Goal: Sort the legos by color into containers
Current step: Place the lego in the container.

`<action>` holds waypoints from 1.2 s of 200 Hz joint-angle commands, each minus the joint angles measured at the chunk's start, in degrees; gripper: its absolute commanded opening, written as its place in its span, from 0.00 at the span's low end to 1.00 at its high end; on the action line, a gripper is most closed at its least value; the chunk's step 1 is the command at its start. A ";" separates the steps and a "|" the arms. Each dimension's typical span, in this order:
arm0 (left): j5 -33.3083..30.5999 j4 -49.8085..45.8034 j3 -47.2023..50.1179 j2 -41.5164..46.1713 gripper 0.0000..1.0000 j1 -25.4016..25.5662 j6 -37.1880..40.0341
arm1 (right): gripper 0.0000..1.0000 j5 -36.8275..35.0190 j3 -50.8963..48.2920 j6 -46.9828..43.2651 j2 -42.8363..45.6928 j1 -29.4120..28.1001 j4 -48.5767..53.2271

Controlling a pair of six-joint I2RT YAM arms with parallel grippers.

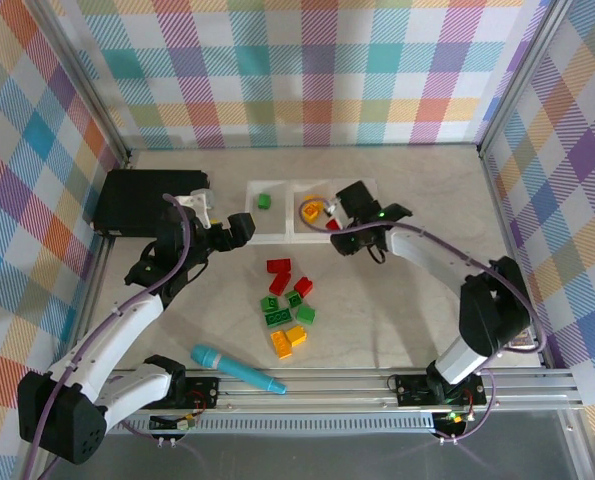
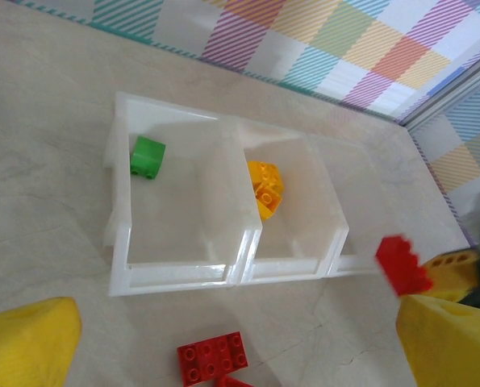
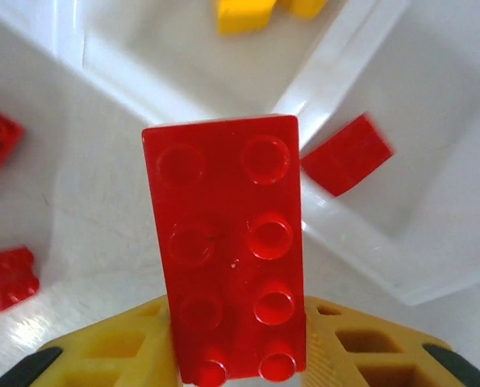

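Legos (image 1: 277, 318) mostly lie unsorted on the counter (image 1: 377, 330); the trays (image 1: 273, 238) hold one green, some yellow, one red. My right fingers (image 3: 118, 347) pinch a red brick (image 3: 231, 250) beside them; left fingers (image 2: 26, 339) spread.

— Where do the containers (image 2: 183, 276) sit?
— In a row toward the table's (image 1: 417, 190) far edge, about midway along it; the case (image 1: 142, 203) lies just to their left, close to the left edge.
— What lies in them?
— One lego (image 1: 264, 202) in the left one; a small heap (image 1: 313, 209) in the middle one; one more (image 3: 348, 153) in the right one.
— And the rest?
— A loose cluster of legos (image 1: 287, 312) in front of the containers, near the table's middle; the pen (image 1: 235, 368) in front and left of that cluster, by the near edge; the right gripper (image 1: 337, 226) holds one lego (image 3: 231, 250) above the containers' near rim.
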State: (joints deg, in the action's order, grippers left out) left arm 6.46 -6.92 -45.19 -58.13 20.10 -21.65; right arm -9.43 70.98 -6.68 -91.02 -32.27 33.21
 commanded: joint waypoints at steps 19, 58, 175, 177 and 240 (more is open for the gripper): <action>2.18 1.84 0.15 -1.51 1.00 -0.15 -0.44 | 0.35 3.27 5.48 6.26 -1.13 6.45 2.67; 3.45 2.48 0.64 -2.08 1.00 -0.06 -1.36 | 0.34 4.35 12.10 7.84 -8.16 10.36 4.57; 7.79 3.52 4.24 0.55 1.00 2.78 -1.55 | 0.38 4.89 26.64 4.97 -24.20 12.32 6.69; 7.72 3.43 4.23 0.56 1.00 2.87 -1.60 | 0.38 4.93 26.77 4.95 -24.38 12.32 6.69; 6.58 3.59 4.76 -0.23 1.00 6.10 -2.52 | 0.50 4.31 27.90 6.32 -27.71 12.76 6.41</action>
State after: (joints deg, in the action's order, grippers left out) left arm 12.93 -4.29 -41.08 -58.63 24.77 -24.25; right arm -5.32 96.97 -0.71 -117.97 -19.81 38.72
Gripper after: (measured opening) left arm 0.996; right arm 0.462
